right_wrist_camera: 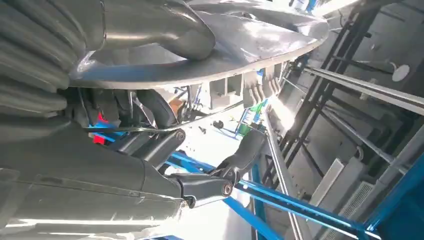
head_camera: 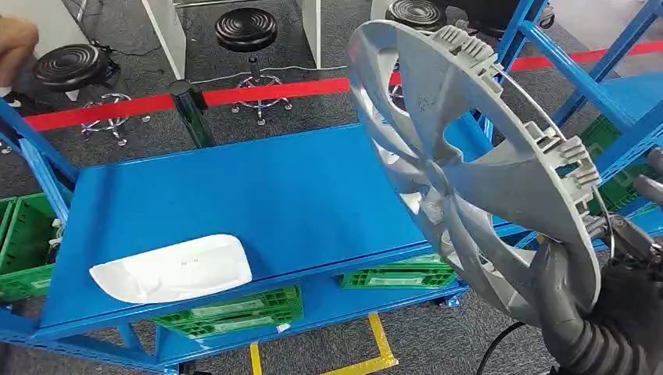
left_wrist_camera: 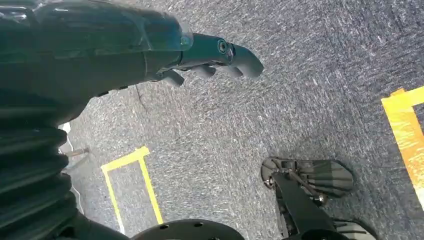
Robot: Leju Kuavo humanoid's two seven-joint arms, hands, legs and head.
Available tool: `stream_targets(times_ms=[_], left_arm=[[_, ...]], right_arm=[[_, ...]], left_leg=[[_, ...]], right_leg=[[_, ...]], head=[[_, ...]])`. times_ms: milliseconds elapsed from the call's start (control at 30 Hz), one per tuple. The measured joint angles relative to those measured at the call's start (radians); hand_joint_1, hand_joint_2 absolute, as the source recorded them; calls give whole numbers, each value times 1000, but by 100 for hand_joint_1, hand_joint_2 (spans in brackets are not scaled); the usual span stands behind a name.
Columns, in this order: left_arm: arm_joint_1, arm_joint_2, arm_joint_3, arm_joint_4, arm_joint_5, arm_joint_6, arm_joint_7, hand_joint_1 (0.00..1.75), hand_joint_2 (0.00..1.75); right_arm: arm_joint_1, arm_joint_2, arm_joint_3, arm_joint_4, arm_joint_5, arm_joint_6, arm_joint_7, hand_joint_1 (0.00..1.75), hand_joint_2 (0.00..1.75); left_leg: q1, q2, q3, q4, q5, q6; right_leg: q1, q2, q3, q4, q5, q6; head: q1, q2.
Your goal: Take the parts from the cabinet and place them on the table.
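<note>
One large silver hubcap (head_camera: 469,168) is filling the right side of the head view, tilted on edge with its spoked front facing the camera and its clip tabs pointing away. The right hand (head_camera: 575,301) is gripping it at the lower rim, the thick grey thumb lying across the front face while the darker fingers are wrapping round behind. In the right wrist view the same hubcap (right_wrist_camera: 210,55) is sitting pinched between the thumb above and the dark fingers (right_wrist_camera: 235,160) below, with its clips and wire ring showing along the edge. The part is hanging in the air over the right end of the blue table (head_camera: 258,195), not touching its top.

On the near left of that table top a white moulded part (head_camera: 172,268) is lying flat, close to the front edge and well apart from the hubcap. Green crates (head_camera: 234,311) are sitting on the shelf under the table. Beyond the far edge a red barrier tape (head_camera: 258,92) is stretching across the grey carpet, and black round stools (head_camera: 246,30) are standing behind it. Blue shelving uprights (head_camera: 618,101) are rising at the far right.

The left hand (left_wrist_camera: 210,55) is hanging over the carpet, holding nothing, its fingers loosely bent and apart. Yellow floor tape (left_wrist_camera: 127,172) is marking the carpet below it.
</note>
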Motion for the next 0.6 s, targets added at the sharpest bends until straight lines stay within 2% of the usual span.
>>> stream_targets(times_ms=[167, 300, 367, 600], left_arm=[[0, -1, 0, 0, -2, 0, -1, 0, 175], [0, -1, 0, 0, -3, 0, -5, 0, 175], [0, -1, 0, 0, -3, 0, -8, 0, 175], [0, -4, 0, 0, -4, 0, -16, 0, 175]], right_arm=[[-1, 0, 0, -5, -25, 2, -9, 175, 175], [-9, 0, -1, -5, -222, 19, -80, 175, 175], [-14, -1, -3, -5, -272, 27, -106, 175, 175], [-17, -2, -24, -5, -349, 48, -147, 175, 175]], left_leg=[[0, 0, 0, 0, 0, 0], [0, 0, 0, 0, 0, 0], [0, 0, 0, 0, 0, 0], [0, 0, 0, 0, 0, 0]], right_leg=[[0, 0, 0, 0, 0, 0], [0, 0, 0, 0, 0, 0], [0, 0, 0, 0, 0, 0], [0, 0, 0, 0, 0, 0]], head=[[0, 0], [0, 0], [0, 0], [0, 0]])
